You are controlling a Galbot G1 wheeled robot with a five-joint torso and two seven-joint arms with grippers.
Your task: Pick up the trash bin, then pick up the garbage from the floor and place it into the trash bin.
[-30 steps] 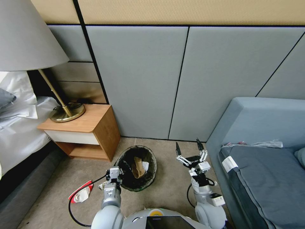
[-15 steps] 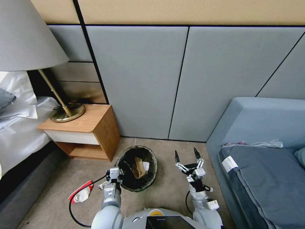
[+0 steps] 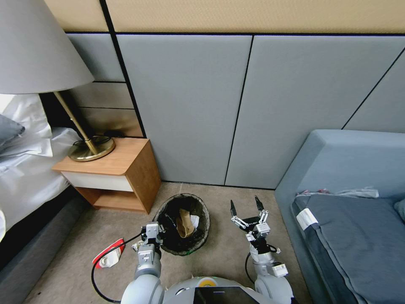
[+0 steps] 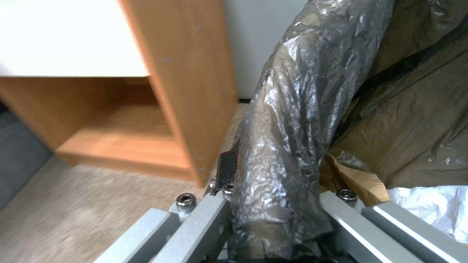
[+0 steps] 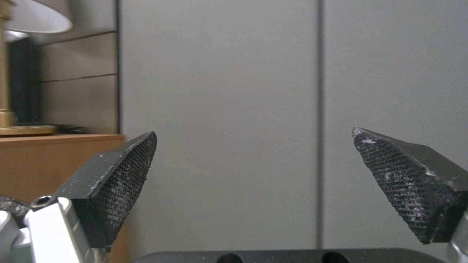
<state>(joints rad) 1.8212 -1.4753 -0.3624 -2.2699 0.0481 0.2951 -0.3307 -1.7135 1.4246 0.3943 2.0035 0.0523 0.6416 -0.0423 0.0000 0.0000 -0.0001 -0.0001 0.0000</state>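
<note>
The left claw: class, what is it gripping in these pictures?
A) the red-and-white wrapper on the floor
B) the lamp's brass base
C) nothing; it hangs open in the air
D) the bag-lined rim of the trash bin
D: in the left wrist view the left claw is closed on the black-bag-covered rim of the trash bin, its fingers on either side of the rim.

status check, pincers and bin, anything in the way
Left pincer shut on bin rim. Right pincer open, empty, beside bin. Wrapper on floor, by left arm. Nothing blocking.
</note>
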